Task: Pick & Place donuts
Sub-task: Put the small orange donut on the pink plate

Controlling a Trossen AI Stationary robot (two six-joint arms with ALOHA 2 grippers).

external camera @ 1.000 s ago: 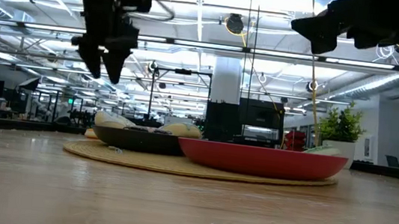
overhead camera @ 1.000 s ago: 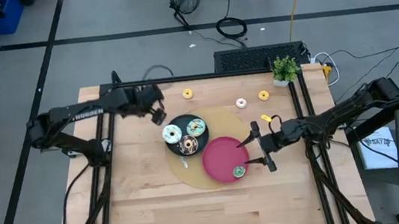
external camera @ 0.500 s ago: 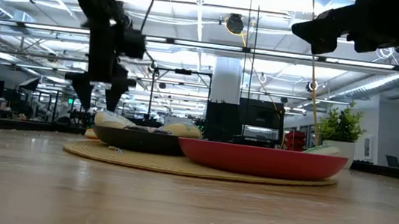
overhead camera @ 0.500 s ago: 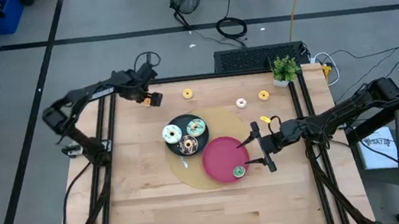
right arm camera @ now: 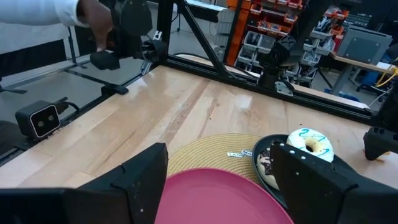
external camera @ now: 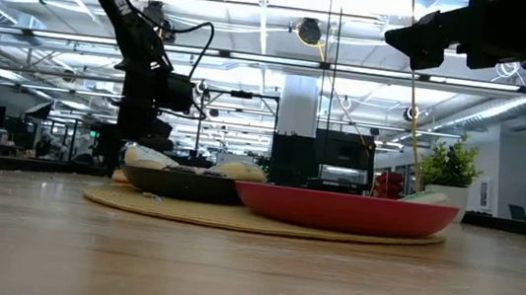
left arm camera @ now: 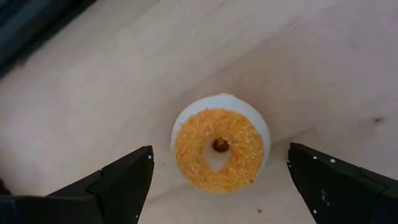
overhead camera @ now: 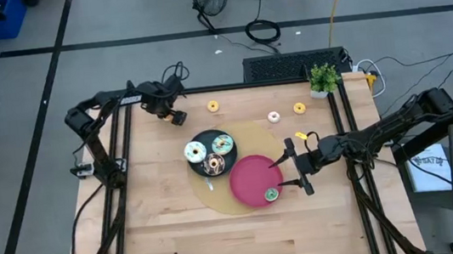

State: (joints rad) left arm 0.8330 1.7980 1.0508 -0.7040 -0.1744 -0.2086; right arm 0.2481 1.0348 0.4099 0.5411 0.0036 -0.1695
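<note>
An orange-topped donut [left arm camera: 219,149] with a white base lies flat on the wood near the table's far left corner [overhead camera: 179,118]. My left gripper [left arm camera: 217,186] points down over it, open, with one finger on each side and clear of it. My right gripper [overhead camera: 291,167] stands open and level above the right rim of the red plate [overhead camera: 249,176], holding nothing. A green donut [overhead camera: 271,194] lies on the red plate. A white donut [overhead camera: 194,153], a teal one [overhead camera: 222,144] and a brown one [overhead camera: 214,164] lie on the black plate [overhead camera: 207,136].
Both plates sit on a round woven mat [overhead camera: 261,131]. Three more donuts [overhead camera: 213,105] [overhead camera: 274,116] [overhead camera: 299,108] lie along the far edge. A small potted plant [overhead camera: 323,77] stands at the far right corner. A person's sleeve [right arm camera: 37,12] shows beyond the table's near side.
My left gripper has gone from above the black plate's far side toward the table's far left corner and down, tipping to point more steeply downward, and now straddles the orange donut. It has stayed open. The donut has not moved.
</note>
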